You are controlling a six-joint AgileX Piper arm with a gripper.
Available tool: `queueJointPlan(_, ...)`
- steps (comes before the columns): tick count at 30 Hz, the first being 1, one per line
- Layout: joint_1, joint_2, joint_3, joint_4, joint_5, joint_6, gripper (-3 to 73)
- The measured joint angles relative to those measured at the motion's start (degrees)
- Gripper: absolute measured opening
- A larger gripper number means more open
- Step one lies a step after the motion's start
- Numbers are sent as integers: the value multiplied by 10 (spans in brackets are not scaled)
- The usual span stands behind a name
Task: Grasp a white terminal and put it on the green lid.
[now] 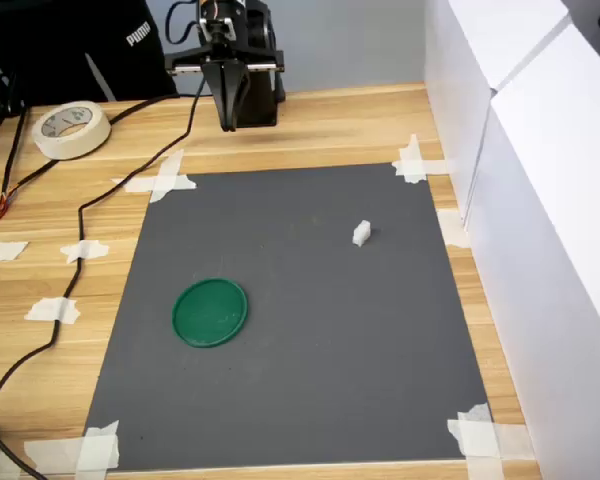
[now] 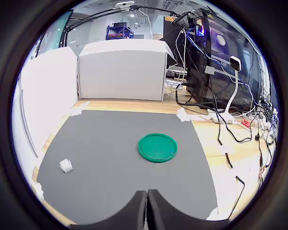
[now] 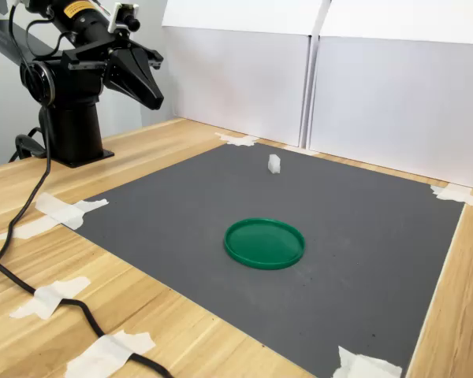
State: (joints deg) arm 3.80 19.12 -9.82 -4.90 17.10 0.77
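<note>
Claw hangs closed and empty at the first exterior view's upper left. White terminal sits centre-right on the mat, well apart from the green lid; probably light, rigid, best pinched across its flat sides.

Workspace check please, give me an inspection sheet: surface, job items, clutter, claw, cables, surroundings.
Surface: grey mat taped at its corners to a wooden table.
Job items: white terminal on the mat, apart from the green lid; lid bare.
Clutter: tape roll and loose tape scraps on the wood.
Claw: claw shut, empty, raised beyond the mat's far edge.
Cables: black cable trailing along the first exterior view's left.
Surroundings: white panels wall two sides.
</note>
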Motion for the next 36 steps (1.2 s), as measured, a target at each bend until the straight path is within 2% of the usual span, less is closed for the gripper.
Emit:
queueJointPlan(31,0,0,0,0,-2,0,-16)
queueJointPlan(36,0,38,-2,0,-34,0,-16)
